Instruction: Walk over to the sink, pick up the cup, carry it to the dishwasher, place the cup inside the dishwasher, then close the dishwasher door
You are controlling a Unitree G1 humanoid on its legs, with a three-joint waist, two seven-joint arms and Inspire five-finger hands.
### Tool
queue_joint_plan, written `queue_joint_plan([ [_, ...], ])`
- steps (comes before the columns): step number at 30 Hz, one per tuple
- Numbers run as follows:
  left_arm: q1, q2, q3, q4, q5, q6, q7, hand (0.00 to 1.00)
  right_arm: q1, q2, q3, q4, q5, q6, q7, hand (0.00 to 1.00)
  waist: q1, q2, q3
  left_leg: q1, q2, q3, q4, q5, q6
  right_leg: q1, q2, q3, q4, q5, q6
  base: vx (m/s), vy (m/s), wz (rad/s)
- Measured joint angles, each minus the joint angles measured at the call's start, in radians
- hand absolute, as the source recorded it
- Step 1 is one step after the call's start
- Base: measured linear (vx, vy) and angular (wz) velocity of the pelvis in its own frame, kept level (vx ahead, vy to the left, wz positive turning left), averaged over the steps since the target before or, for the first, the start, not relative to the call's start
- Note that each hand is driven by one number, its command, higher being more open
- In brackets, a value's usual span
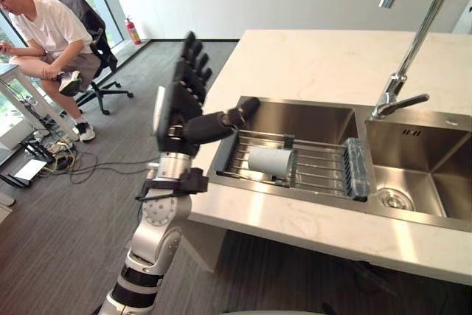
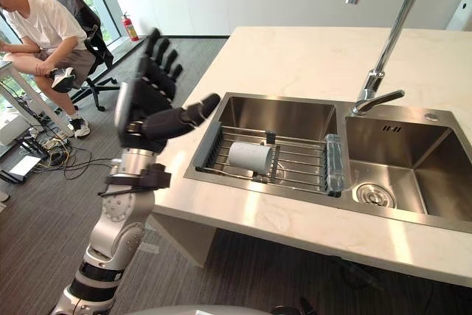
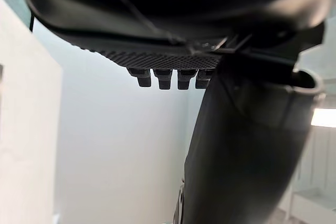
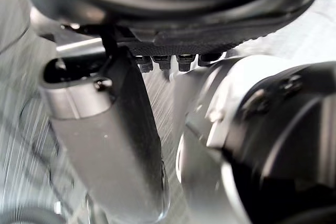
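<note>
Steel sink (image 1: 310, 119), pale table (image 1: 310, 64): in the left eye view the white cup (image 1: 271, 161) lies on its side on a wire rack (image 1: 324, 175) across the left bowl. The left hand (image 1: 181, 105) is raised just beside the sink's left rim, wide open and empty, thumb aimed at the rack, clear of the cup. A person (image 1: 48, 31) sits on an office chair well apart on the carpet. The right eye view shows the same gap between hand and cup, with the tall faucet (image 2: 383, 42) between the two bowls. The left wrist view looks along the palm to a row of straight fingers (image 3: 163, 77) and the thumb (image 3: 241, 145), nothing between them. The right wrist view shows the right hand (image 4: 173, 3) likewise open and empty over blurred floor. The likely trouble: a round cup lying on wires may roll away at first touch, the thumb may snag the rack or the sink's rim on the way in, and a shallow grasp on the smooth wall could let the cup slip during the carry.
</note>
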Motion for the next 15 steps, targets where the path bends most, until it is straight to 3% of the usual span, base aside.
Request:
queue_joint_plan([
  [4,-0.016,0.034,-0.119,0.063,0.103,0.096,-0.067,1.00,-0.024,-0.001,-0.037,0.006,-0.006,0.003,-0.007,1.00,-0.036,-0.001,0.001,0.000,0.000,0.002,-0.017,0.000,0.000,0.015,0.008,0.004,-0.065,0.030,0.001,0.08,0.010,-0.09],
  [7,-0.016,0.042,-0.131,0.077,0.159,0.154,-0.070,1.00,-0.027,-0.002,-0.040,0.006,-0.005,0.005,-0.014,1.00,-0.043,-0.002,0.002,0.000,0.000,0.002,-0.019,-0.003,-0.001,0.025,0.012,0.010,-0.100,0.048,0.001,0.04,0.010,-0.09],
  [15,-0.030,0.135,-0.130,0.080,0.347,0.167,-0.022,1.00,-0.021,-0.017,0.000,0.003,0.016,0.025,-0.024,1.00,-0.043,-0.016,0.011,0.005,0.001,0.017,-0.021,-0.008,0.000,0.043,0.016,0.029,-0.157,0.088,0.002,-0.04,0.007,-0.08],
])
